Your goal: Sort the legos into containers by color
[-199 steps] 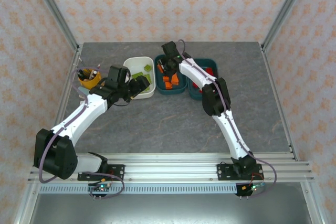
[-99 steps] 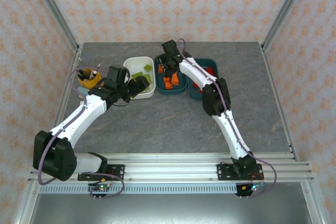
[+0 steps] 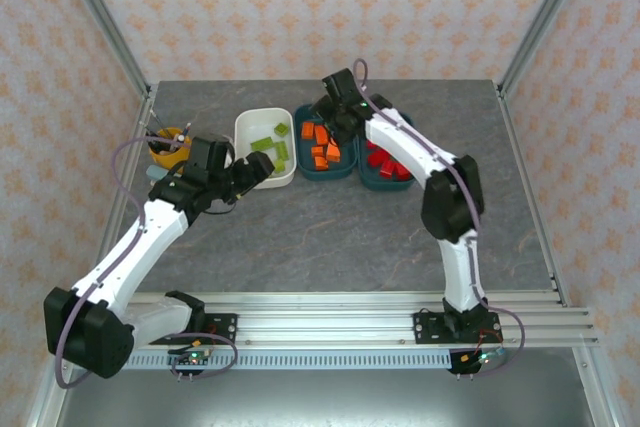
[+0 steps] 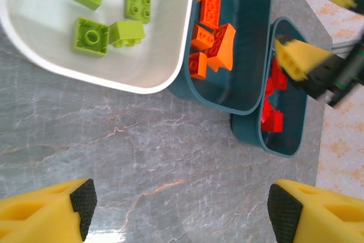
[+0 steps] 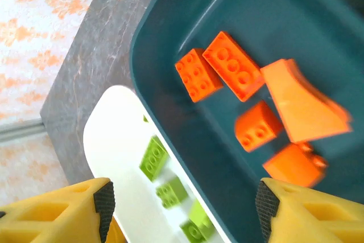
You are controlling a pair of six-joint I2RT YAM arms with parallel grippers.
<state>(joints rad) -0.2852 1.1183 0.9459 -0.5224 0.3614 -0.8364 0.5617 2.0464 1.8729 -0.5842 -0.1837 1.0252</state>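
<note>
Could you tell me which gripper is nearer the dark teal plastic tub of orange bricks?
Right. The right gripper hovers above that teal tub; the left gripper is farther, by the white plastic tub.

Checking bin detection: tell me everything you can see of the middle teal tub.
The middle teal tub is a shallow, rounded-rectangle bin of smooth, glossy dark teal plastic. It stands upright on the grey marbled table, between the white tub and the other teal tub, close against both. Inside lie about five orange bricks, loosely heaped, some tilted. No other colour is in it.
</note>
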